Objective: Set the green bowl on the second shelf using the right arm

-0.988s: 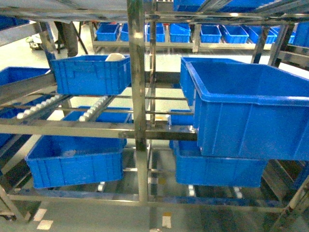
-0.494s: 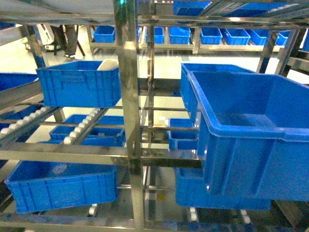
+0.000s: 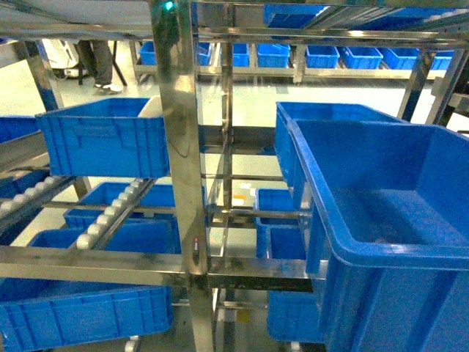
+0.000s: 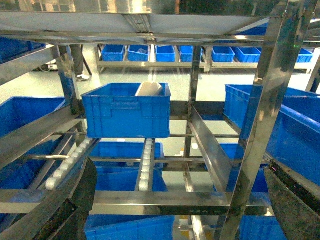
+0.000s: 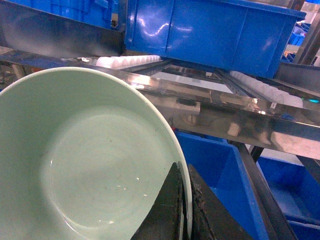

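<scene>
In the right wrist view the right gripper [image 5: 183, 210] rises from the bottom centre of the frame, its two black fingers [image 5: 165, 212] clamped on the rim of the green bowl [image 5: 85, 160], one finger inside the rim and one outside. The bowl fills the left half of that frame, its glossy inside facing the camera, held in the air in front of a steel shelf rail [image 5: 210, 112] that crosses the middle of the frame, and not resting on any surface. Above the rail sits a blue crate [image 5: 210, 32] on white rollers [image 5: 127, 61]; below the rail, at lower right, another blue bin [image 5: 220, 170] lies open. Neither the bowl nor this gripper appears in the head view, which shows only the steel rack post [image 3: 176, 147] at centre, a large blue crate [image 3: 396, 220] filling the right side, and a smaller blue crate [image 3: 102, 139] at left centre holding a pale object [image 3: 152, 108]. The left wrist view shows the same rack from lower down, with that crate [image 4: 125, 110] at centre and the pale object [image 4: 149, 89] leaning inside it. The left gripper [image 4: 180, 210] shows only as dark fingers [image 4: 75, 205] at the lower left and lower right corners, standing wide apart with nothing between them.
</scene>
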